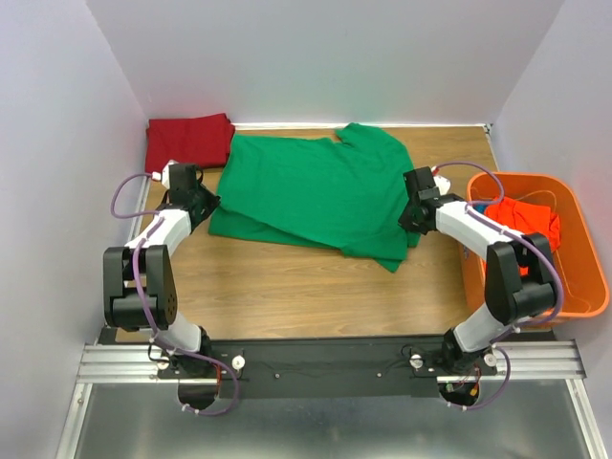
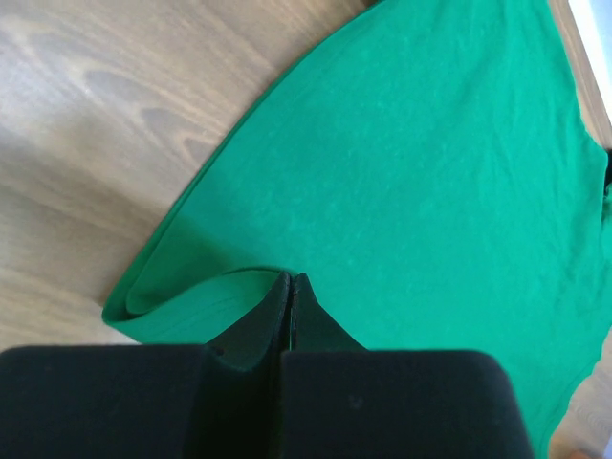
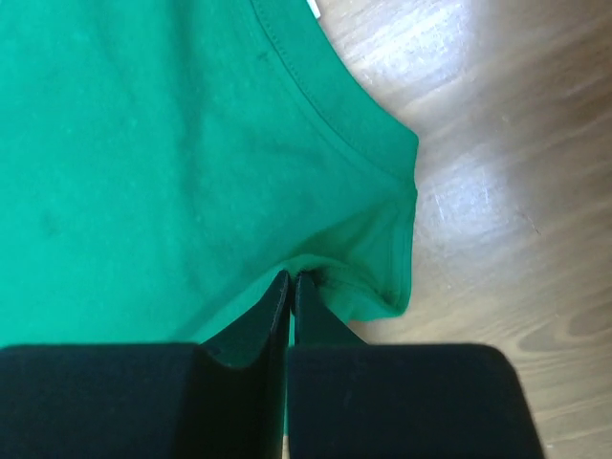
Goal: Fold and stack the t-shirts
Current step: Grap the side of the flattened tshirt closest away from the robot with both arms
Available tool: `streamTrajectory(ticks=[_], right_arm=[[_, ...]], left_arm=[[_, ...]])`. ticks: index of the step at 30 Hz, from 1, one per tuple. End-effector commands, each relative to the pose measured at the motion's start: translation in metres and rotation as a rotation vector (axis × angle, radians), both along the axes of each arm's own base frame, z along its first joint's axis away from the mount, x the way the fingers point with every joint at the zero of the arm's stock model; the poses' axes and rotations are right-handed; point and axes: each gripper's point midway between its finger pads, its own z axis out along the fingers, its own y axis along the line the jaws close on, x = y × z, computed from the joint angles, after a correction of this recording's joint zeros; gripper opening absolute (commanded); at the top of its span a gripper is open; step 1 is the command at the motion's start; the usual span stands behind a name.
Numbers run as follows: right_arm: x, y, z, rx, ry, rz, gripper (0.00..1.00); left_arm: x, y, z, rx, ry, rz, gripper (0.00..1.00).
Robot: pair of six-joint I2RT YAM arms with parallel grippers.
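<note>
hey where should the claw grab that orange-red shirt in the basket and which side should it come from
Pinch a raised fold at the top of the orange-red shirt, coming straight down from above. It lies crumpled inside the orange basket, whose walls would likely block a sideways approach, and the bunched cloth offers ridges to pinch.

The top view is bright and evenly lit from above; the green t-shirt has a saturated colour, and only a thin soft shadow lies along its near edge on the table; the white walls around it take a faint lilac cast. In the right wrist view pale glare spreads on the wood right of the shirt; in the left wrist view a washed-out strip sits beyond its upper right edge; in both, the black jaws below the shirt are dark and blurred, while the cloth is fairly sharp.
</note>
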Motion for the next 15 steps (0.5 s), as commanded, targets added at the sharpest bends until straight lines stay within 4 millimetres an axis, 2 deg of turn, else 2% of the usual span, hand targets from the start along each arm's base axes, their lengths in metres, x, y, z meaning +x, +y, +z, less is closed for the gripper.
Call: streamTrajectory(ticks=[1, 15], right_arm=[[0.026, -0.008, 0.010, -0.038, -0.059, -0.030, 0.08], [0.051, -0.021, 0.007, -0.012, -0.066, -0.060, 0.08]], left_arm=[[0.014, -0.005, 0.009, -0.004, -0.029, -0.021, 0.02], [0.025, -0.001, 0.000, 0.002, -0.013, -0.001, 0.02]])
